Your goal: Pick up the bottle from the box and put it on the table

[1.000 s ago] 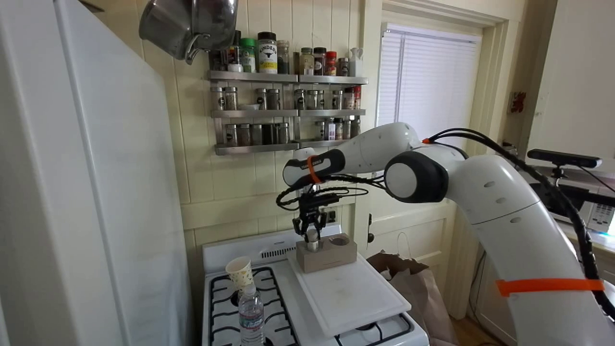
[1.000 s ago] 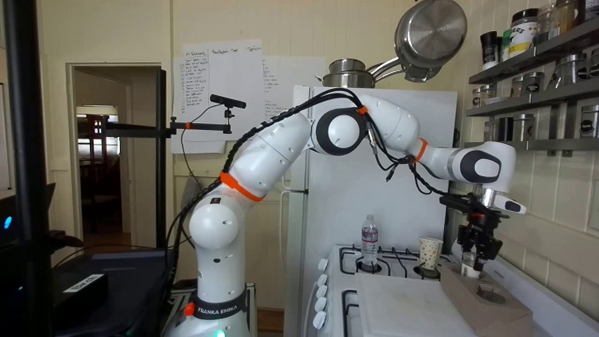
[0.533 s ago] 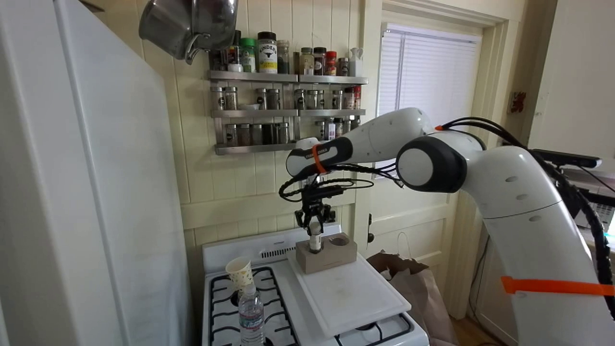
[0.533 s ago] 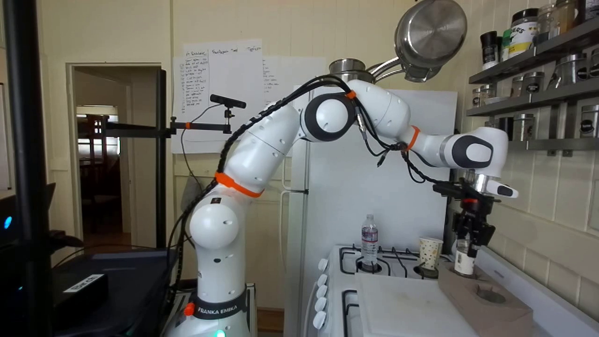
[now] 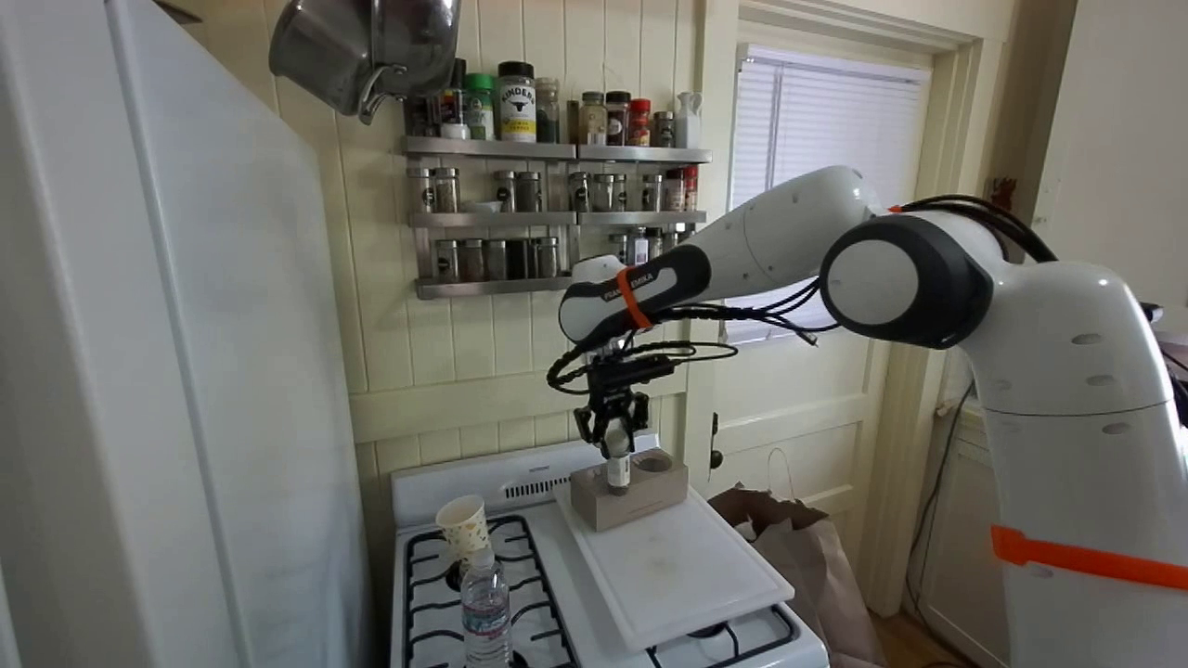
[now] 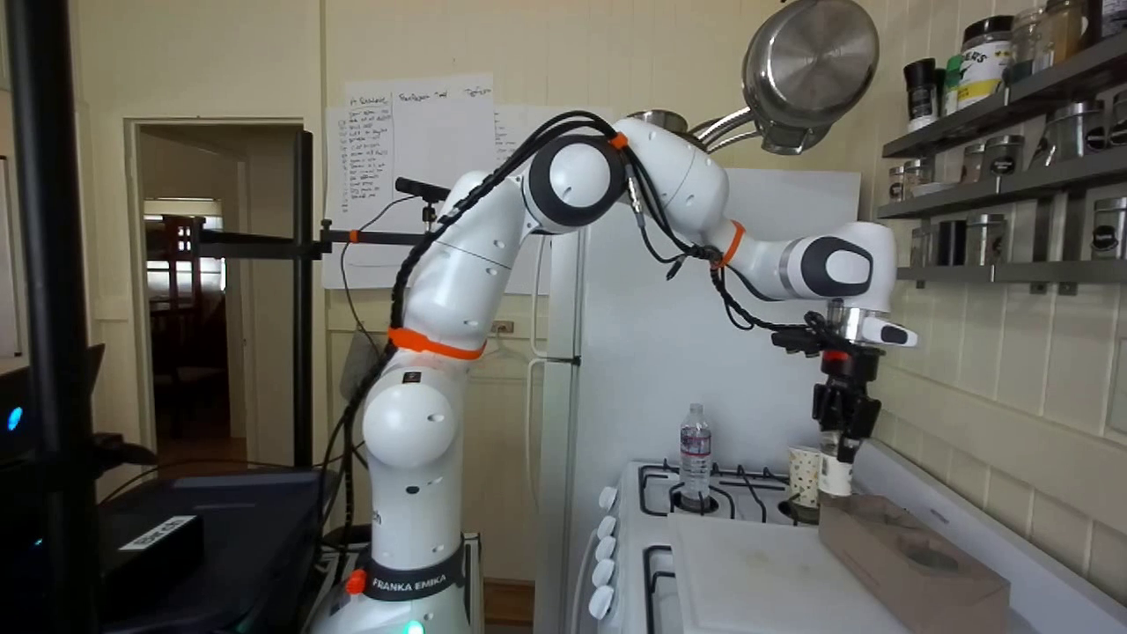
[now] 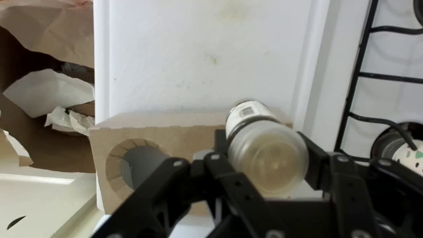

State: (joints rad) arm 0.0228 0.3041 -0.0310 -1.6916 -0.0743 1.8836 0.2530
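The small whitish bottle (image 5: 618, 470) is upright in my gripper (image 5: 618, 451), slightly above the tan box (image 5: 650, 501). It also shows in an exterior view (image 6: 835, 475), out of its hole, its base near the level of the box top (image 6: 916, 563). In the wrist view my gripper (image 7: 266, 153) has one finger on each side of the bottle (image 7: 269, 158), whose frosted top faces the camera. The bottle's lower end overlaps the edge of the box (image 7: 185, 138) beside the white slab table (image 7: 198, 62). The box's other round hole shows in the wrist view.
The slab (image 5: 677, 575) lies over the stove burners. A clear plastic bottle (image 5: 485, 608) and a patterned paper cup (image 5: 463, 525) stand on the grates. A brown paper bag (image 5: 807, 557) stands beside the stove. Spice shelves (image 5: 557, 218) hang on the wall behind.
My gripper has risen and moved back toward the robot base, lifting the bottle up out of the box's hole. The box has stayed nearly in place.
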